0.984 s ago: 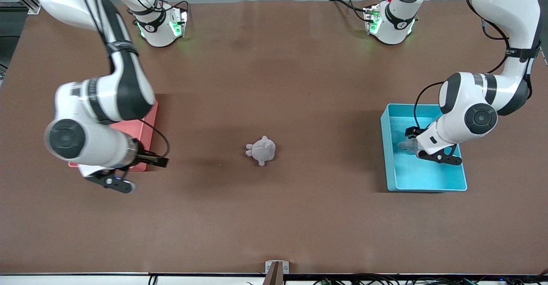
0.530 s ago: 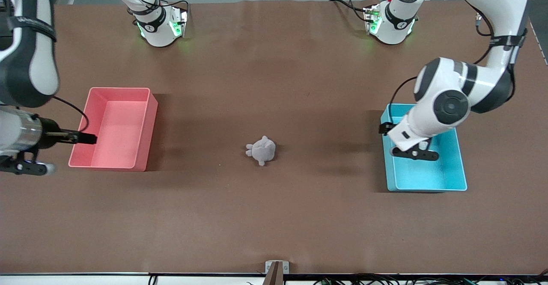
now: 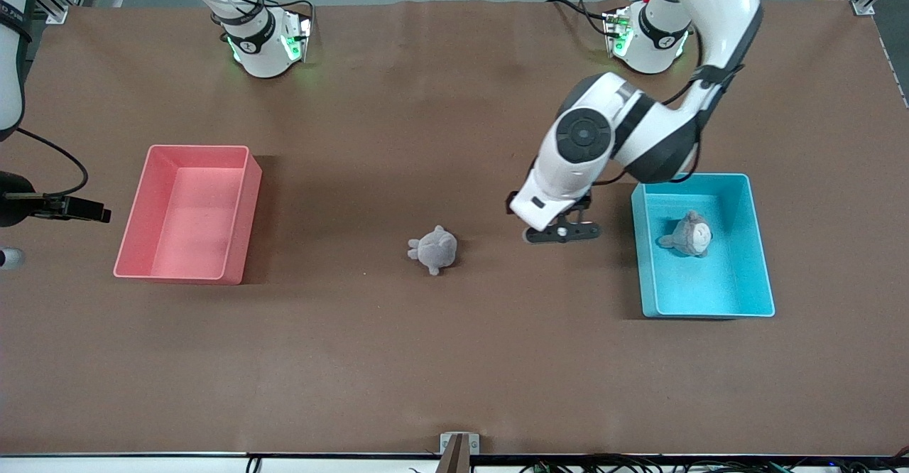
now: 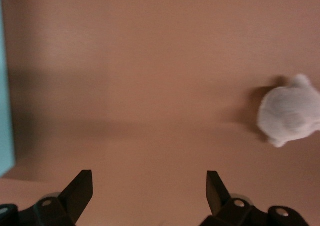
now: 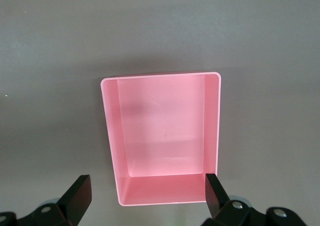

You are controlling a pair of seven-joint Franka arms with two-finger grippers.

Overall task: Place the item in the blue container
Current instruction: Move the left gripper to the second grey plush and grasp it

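A grey plush toy [image 3: 433,249] lies on the brown table near its middle and also shows in the left wrist view [image 4: 289,117]. The blue container [image 3: 714,285] stands toward the left arm's end of the table. Its edge [image 4: 5,121] just shows in the left wrist view. A second grey plush [image 3: 687,235] lies inside it. My left gripper [image 3: 561,233] hangs open over bare table between the loose plush and the container, with nothing between its fingertips [image 4: 148,196]. My right gripper [image 5: 147,196] is open and empty, high above the pink bin's end.
A pink bin [image 3: 135,231] stands empty toward the right arm's end of the table and its wall [image 5: 111,136] shows in the right wrist view. The right arm's wrist and cable [image 3: 64,208] reach in at the picture's edge beside that bin. Both arm bases stand along the table's back edge.
The left arm has swung from over the blue container toward the table's middle, leaving a plush in the container. The right arm has drawn back off the pink bin toward the table's end.
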